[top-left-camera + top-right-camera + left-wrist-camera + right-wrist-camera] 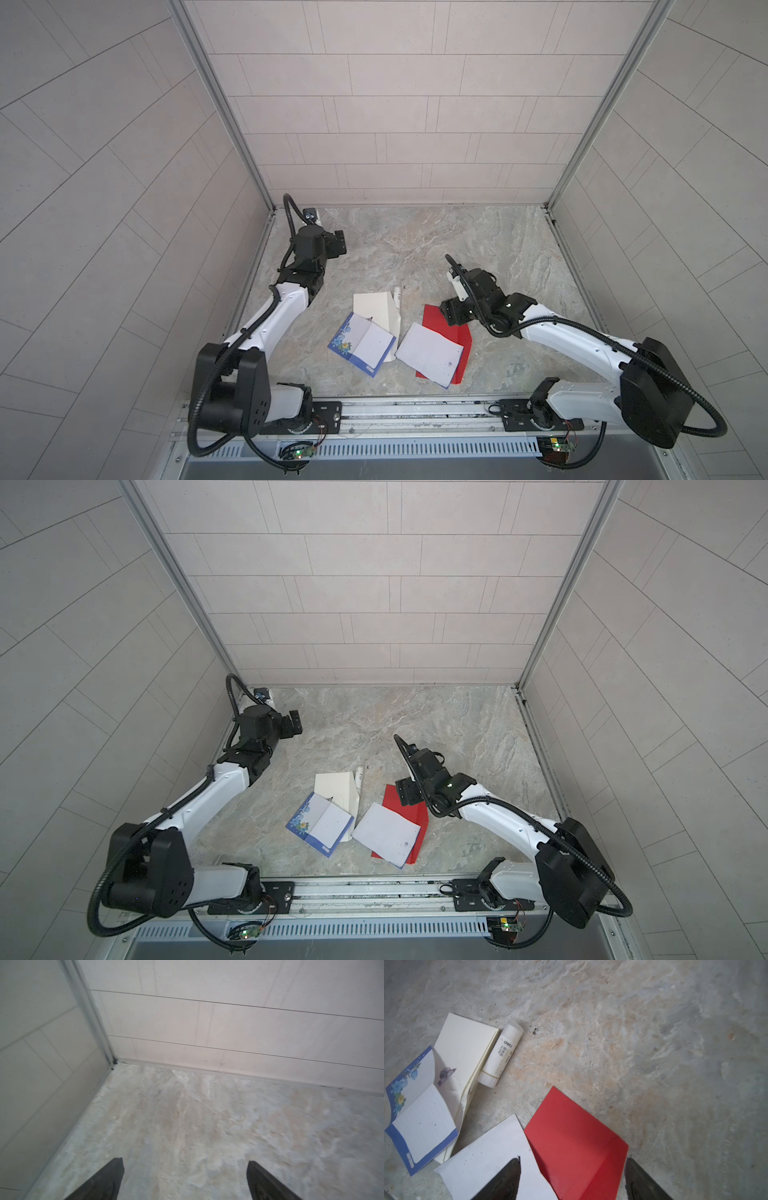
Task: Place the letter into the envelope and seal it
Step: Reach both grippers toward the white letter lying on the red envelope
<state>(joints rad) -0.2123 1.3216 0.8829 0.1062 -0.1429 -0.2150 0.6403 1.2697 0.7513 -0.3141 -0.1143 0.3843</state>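
My left gripper [338, 242] hung near the desk's [415, 241] back-left corner, jaws spread to their widest and empty. Toward the middle of the front edge, a blue-bordered floral sheet [361, 345] lay partly on a cream folded card [376, 309], and a white glue stick [397, 296] touched the card's right side. Just beside them, the white letter [428, 357] lay on top of the left part of the red envelope [451, 338]. My right gripper [572, 1159] hovered over the envelope's back corner, jaws wide apart. One finger was above the letter and the other past the envelope's edge, gripping nothing.
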